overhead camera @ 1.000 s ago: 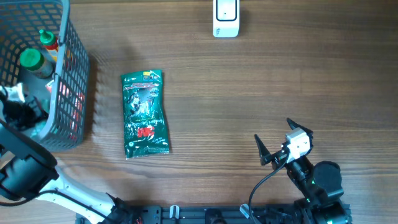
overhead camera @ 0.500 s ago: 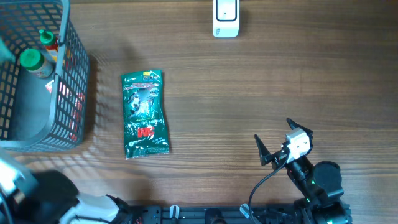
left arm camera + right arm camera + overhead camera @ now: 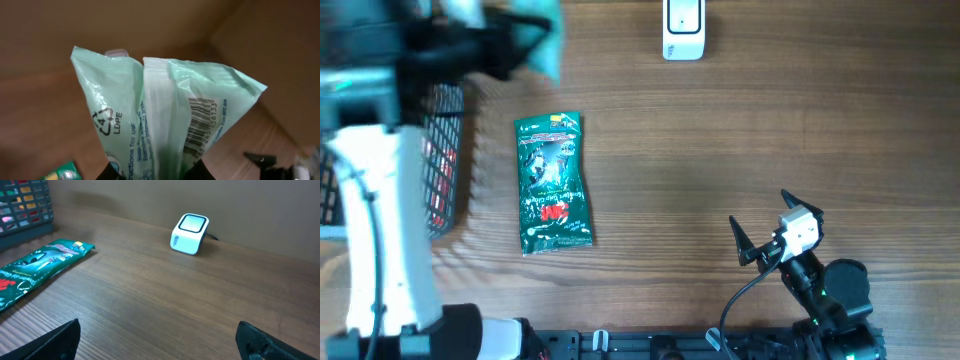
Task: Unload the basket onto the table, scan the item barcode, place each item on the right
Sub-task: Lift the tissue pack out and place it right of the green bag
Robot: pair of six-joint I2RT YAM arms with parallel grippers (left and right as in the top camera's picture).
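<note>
My left gripper (image 3: pixel 155 173) is shut on a pale green plastic pouch (image 3: pixel 127 125), held upright in the air. Its black barcode (image 3: pixel 200 125) faces the left wrist camera, right of the centre seam. Overhead, the left arm is raised and blurred, and the pouch (image 3: pixel 545 40) hangs over the table's back left. The white scanner (image 3: pixel 683 30) stands at the back centre, also visible in the right wrist view (image 3: pixel 190 233). My right gripper (image 3: pixel 760 225) rests open near the front right, with nothing between its fingers (image 3: pixel 60 340).
A dark green glove packet (image 3: pixel 554 182) lies flat on the wooden table, left of centre. A grey plastic basket (image 3: pixel 445 150) stands at the left edge, partly covered by the left arm.
The left arm has come up out of the basket with the pale green pouch and now holds it high near the back left. The right arm has not moved.
</note>
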